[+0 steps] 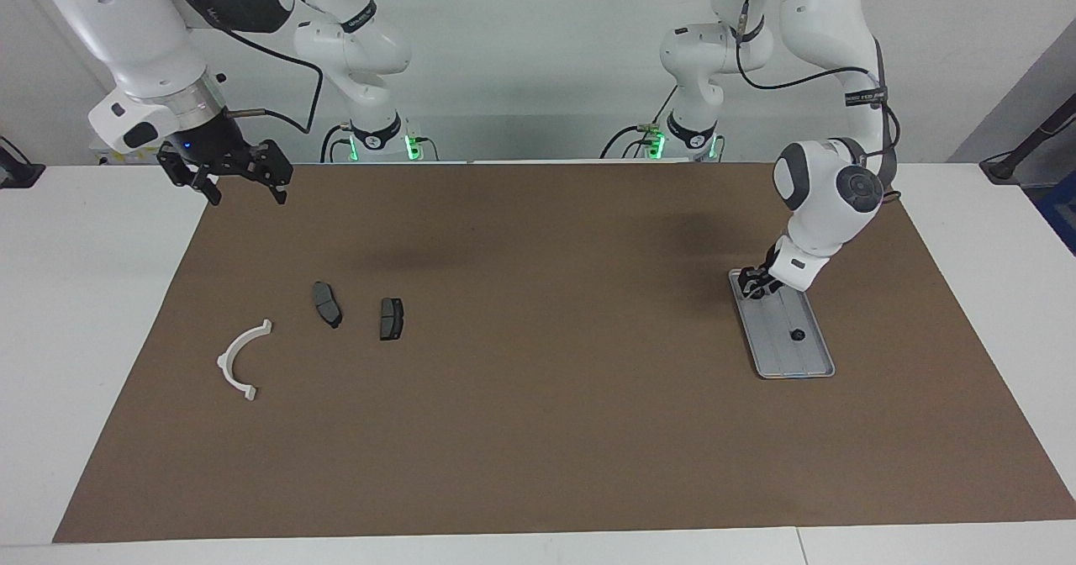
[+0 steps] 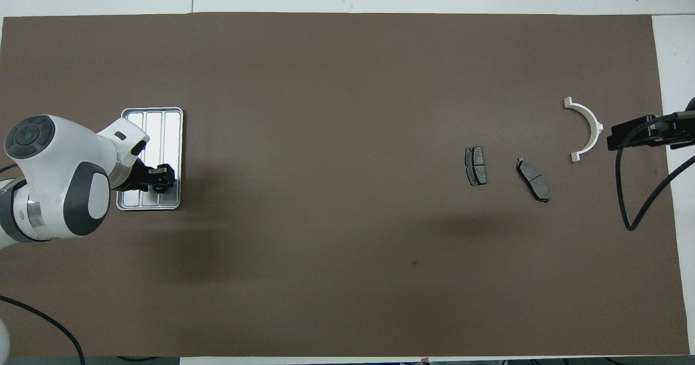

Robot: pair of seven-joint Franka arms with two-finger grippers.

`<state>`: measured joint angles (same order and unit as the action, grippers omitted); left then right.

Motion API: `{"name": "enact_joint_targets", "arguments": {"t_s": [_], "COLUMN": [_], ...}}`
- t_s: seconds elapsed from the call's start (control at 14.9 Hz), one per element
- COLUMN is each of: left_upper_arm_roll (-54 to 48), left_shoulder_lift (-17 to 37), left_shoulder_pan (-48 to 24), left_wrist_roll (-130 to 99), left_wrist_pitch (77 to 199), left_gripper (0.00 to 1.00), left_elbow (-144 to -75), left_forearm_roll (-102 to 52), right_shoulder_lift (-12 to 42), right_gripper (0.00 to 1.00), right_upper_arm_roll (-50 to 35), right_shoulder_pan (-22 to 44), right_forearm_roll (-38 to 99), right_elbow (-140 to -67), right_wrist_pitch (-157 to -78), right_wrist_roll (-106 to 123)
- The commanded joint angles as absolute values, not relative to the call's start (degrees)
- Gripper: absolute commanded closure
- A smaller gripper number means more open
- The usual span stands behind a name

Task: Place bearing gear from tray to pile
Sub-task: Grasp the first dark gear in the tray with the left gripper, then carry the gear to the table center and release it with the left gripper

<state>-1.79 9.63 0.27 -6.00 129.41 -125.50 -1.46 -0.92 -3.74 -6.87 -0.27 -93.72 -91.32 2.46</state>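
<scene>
Now the left gripper (image 1: 754, 286) reaches into the tray (image 1: 809, 366) (finger state unclear), needing a clean pinch before lifting.

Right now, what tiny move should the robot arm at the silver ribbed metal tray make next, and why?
Probably grip the small dark round part under the left gripper, which sits low over the robots' end of the ribbed silver metal tray. The right gripper waits, open, at its own end.
</scene>
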Motion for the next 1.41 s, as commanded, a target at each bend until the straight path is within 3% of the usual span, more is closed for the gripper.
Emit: {"name": "enact_joint_targets", "arguments": {"t_s": [0.0,0.27,0.54,0.67,0.8,0.94,1.34], "left_upper_arm_roll": [-1.32,-1.32,-1.32,-1.32,-1.32,-1.32,-1.41], "left_shoulder_lift": [9.23,9.23,9.23,9.14,9.14,9.32,10.11], "left_shoulder_pan": [-0.35,-0.35,-0.26,-0.26,-0.18,-0.26,-1.84], "left_wrist_roll": [-6.15,-6.15,-6.06,-6.06,-6.15,-6.24,-8.60], "left_wrist_pitch": [131.22,131.22,131.31,131.31,131.22,130.52,124.73], "left_gripper": [0.39,0.39,0.47,0.57,0.76,0.87,0.87], "left_elbow": [-126.91,-126.91,-127.35,-127.35,-127.18,-126.39,-117.79], "left_forearm_roll": [-0.97,-0.97,-0.97,-0.97,-0.97,-0.97,-1.49], "right_shoulder_lift": [-2.20,-2.20,-2.29,-2.29,-2.29,-2.29,-2.46], "right_gripper": [0.00,0.00,0.00,0.00,0.00,0.00,0.00], "right_upper_arm_roll": [-4.22,-4.22,-4.22,-4.22,-4.22,-4.13,-4.22], "right_shoulder_pan": [-7.91,-7.91,-8.00,-8.00,-8.00,-8.00,-8.09], "right_forearm_roll": [0.44,0.44,0.44,0.44,0.44,0.44,0.44], "right_elbow": [-95.89,-95.89,-96.15,-96.15,-96.15,-96.15,-97.20], "right_wrist_pitch": [-93.25,-93.25,-93.34,-93.34,-93.34,-93.69,-94.13], "right_wrist_roll": [4.13,4.13,4.22,4.13,4.22,4.31,4.66]}}
